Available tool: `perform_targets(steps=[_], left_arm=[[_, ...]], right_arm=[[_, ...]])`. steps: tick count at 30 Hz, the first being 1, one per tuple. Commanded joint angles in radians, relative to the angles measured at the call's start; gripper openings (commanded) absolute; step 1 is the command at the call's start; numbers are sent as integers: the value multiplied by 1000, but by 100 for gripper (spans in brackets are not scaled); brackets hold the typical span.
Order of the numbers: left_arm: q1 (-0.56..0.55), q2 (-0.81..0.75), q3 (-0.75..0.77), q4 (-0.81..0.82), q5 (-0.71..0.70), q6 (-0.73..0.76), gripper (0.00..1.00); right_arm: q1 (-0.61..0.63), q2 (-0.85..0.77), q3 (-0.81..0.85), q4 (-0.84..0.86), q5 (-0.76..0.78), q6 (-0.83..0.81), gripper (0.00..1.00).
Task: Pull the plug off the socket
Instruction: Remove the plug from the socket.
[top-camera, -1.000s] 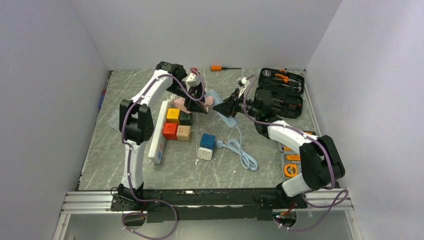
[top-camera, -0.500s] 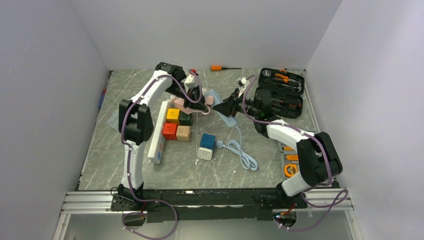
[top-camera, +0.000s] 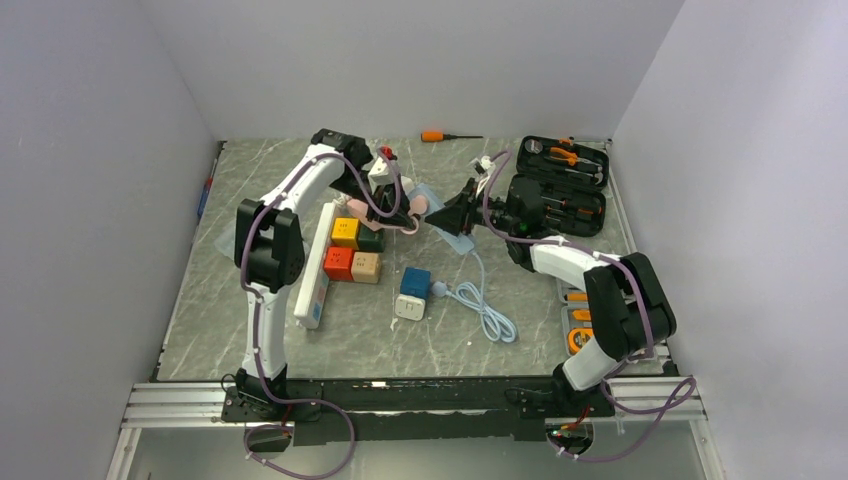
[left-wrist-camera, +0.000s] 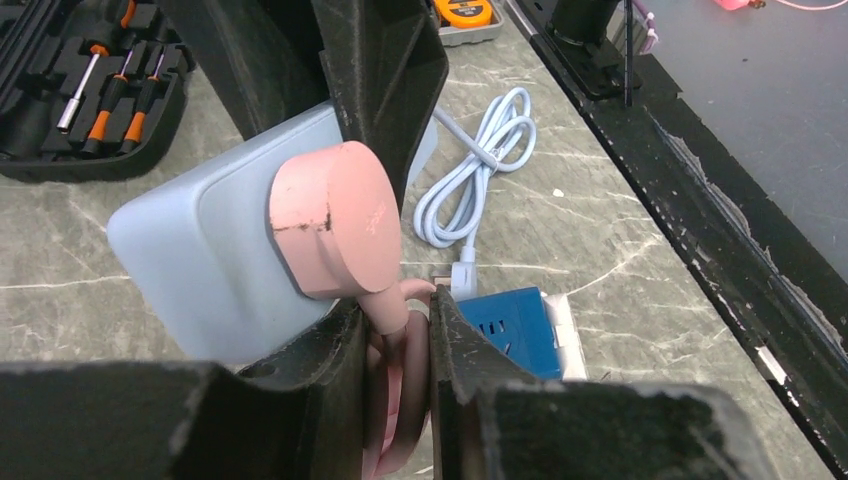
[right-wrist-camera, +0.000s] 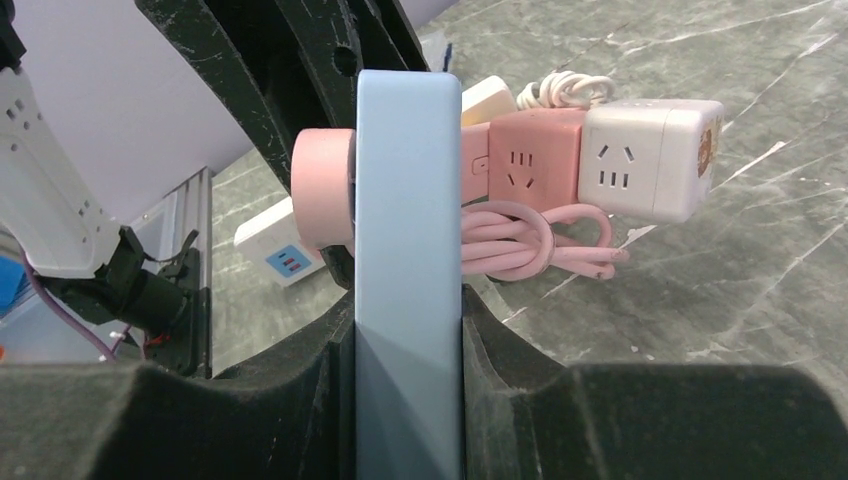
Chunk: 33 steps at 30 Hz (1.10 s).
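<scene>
Overhead, the left gripper (top-camera: 402, 215) and the right gripper (top-camera: 438, 216) are meeting tip to tip, and the round pink plastic plug (top-camera: 419, 204) is sitting between the two sets of fingertips. How wide either pair is standing is too small to tell here.

From the left wrist, the left fingers (left-wrist-camera: 310, 385) are pinching the plug's neck, nearly shut, where the pink cord (left-wrist-camera: 395, 420) is leaving it — both pads are touching pink. Just above those fingers the plug (left-wrist-camera: 335, 225) is sitting flat against the face of the flat pale blue plastic socket block (left-wrist-camera: 200, 260), not pulled free. The right gripper's black fingers (left-wrist-camera: 385, 80) are clamping the block from beyond it. Right of the left fingers, a blue cube socket (left-wrist-camera: 515, 330) and a coiled pale blue cable (left-wrist-camera: 475, 170) are lying on the grey marbled table (left-wrist-camera: 650, 250).

From the right wrist, the right fingers (right-wrist-camera: 300, 400) are gripping the socket block (right-wrist-camera: 408, 270) edge-on — partly open, one pad pressing on each broad face. The plug (right-wrist-camera: 322, 188) is sticking out of the block's left face just above the left-hand finger. Beyond the fingers, a pink cube socket (right-wrist-camera: 525, 160) and a white cube socket (right-wrist-camera: 650, 160) are showing side by side, touching.
</scene>
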Motion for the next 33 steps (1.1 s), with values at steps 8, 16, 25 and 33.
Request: perform_targets(steps=[8, 16, 25, 33], left_arm=[[-56, -168, -58, -62, 9, 99, 0], [-97, -206, -74, -62, -8, 132, 0], [-74, -101, 21, -8, -149, 37, 0], [-13, -173, -241, 904, -522, -547, 0]], right_arm=[[-47, 56, 116, -120, 182, -169, 0], [-49, 90, 110, -92, 276, -136, 0], [-95, 33, 59, -130, 376, -114, 0], [-128, -60, 11, -234, 479, -170, 0]])
